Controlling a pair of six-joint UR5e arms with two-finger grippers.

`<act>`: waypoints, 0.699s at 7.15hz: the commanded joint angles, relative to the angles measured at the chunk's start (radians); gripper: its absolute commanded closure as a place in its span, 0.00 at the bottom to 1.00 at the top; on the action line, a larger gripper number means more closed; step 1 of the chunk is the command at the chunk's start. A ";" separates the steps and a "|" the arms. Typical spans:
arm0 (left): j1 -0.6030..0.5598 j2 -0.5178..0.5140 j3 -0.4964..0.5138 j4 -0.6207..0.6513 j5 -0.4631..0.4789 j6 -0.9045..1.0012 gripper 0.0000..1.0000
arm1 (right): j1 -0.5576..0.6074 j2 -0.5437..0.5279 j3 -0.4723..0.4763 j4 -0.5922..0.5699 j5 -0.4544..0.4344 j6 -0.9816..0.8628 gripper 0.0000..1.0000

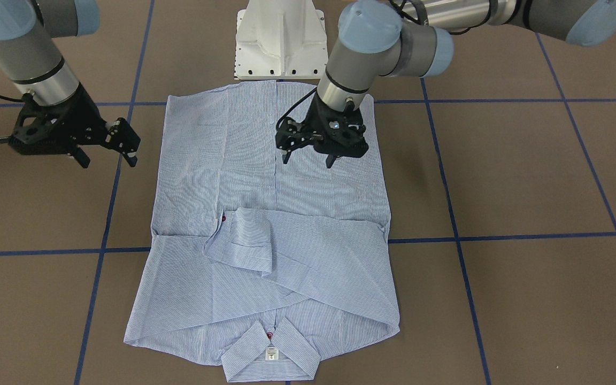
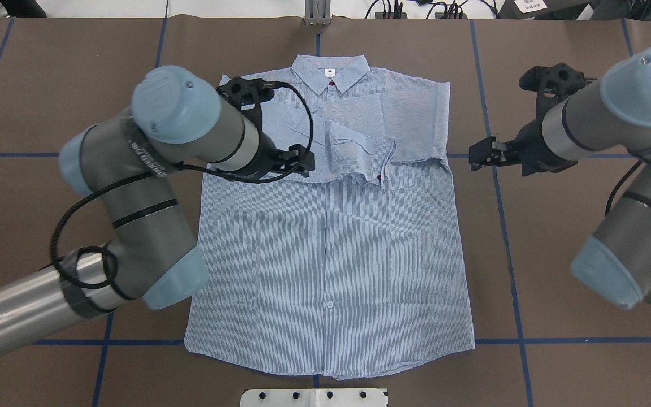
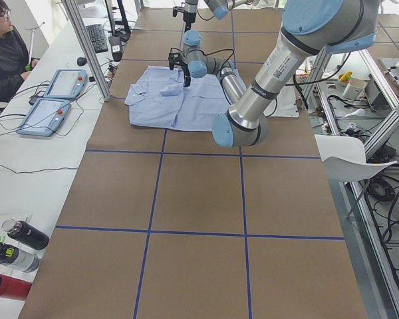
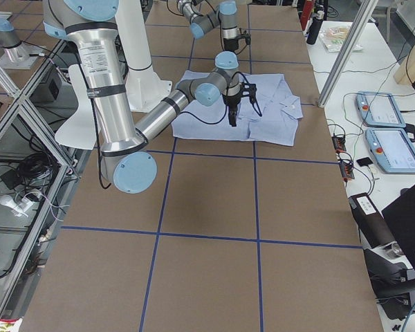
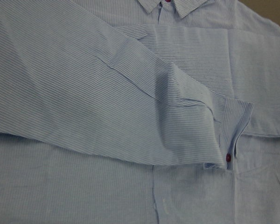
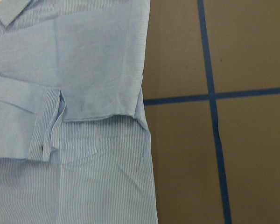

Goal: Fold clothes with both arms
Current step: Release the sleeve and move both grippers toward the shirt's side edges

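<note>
The light blue striped shirt [image 1: 265, 224] lies flat and front up on the brown table, collar [image 2: 331, 73] away from the robot. Both sleeves are folded across the chest, and one cuff with a red button [image 5: 228, 157] lies on top. My left gripper [image 1: 308, 159] hovers open and empty over the shirt's body, just below the folded sleeve; in the overhead view [image 2: 297, 161] the arm mostly hides it. My right gripper [image 1: 108, 159] is open and empty, off the shirt beside its edge [image 2: 481, 158]. The right wrist view shows that shirt edge [image 6: 147, 140] and bare table.
The white pedestal base [image 1: 280, 40] stands just behind the shirt's hem. Blue tape lines [image 1: 500, 238] cross the brown table. An operator [image 3: 3, 46] sits beside the table with two control tablets [image 3: 53, 100]. Bottles [image 3: 20, 242] stand on the side bench.
</note>
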 commanded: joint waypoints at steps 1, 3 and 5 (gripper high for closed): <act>0.009 0.184 -0.176 0.026 -0.004 0.065 0.00 | -0.270 -0.150 0.159 0.089 -0.220 0.277 0.00; 0.029 0.410 -0.268 -0.161 0.008 0.007 0.00 | -0.486 -0.327 0.175 0.231 -0.431 0.384 0.00; 0.240 0.565 -0.265 -0.334 0.207 -0.152 0.00 | -0.520 -0.329 0.180 0.231 -0.464 0.411 0.00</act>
